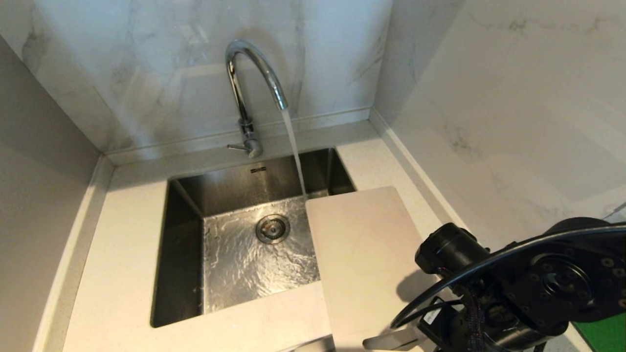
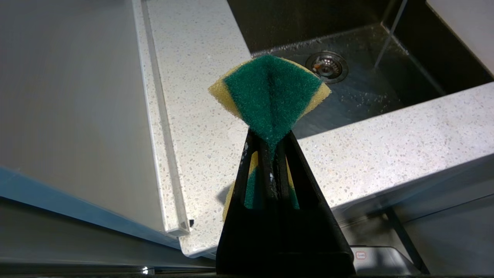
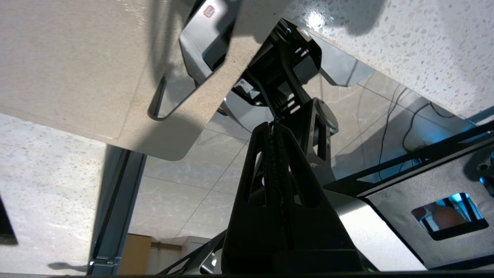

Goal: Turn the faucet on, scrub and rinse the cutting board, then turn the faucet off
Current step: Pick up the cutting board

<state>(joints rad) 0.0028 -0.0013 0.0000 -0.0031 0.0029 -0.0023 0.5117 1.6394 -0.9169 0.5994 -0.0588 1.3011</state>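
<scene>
Both grippers are clenched: your left gripper (image 2: 270, 148) pinches the sponge (image 2: 270, 90) for scrubbing, your right gripper (image 3: 274, 131) holds nothing. Water from the faucet (image 1: 252, 78) falls just left of the cutting board (image 1: 364, 244), which bridges the sink (image 1: 186, 210), ready for rinsing.

You are seeing the faucet (image 1: 250, 93) pouring water into the sink (image 1: 186, 234), the cutting board (image 1: 364, 254) lying across the sink's right rim.

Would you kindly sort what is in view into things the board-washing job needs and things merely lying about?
Part of the job:
faucet, running
cutting board, over the sink's right edge
sponge, pinched in the left gripper
sink
right gripper, shut, empty

Lying about:
green mat
</scene>
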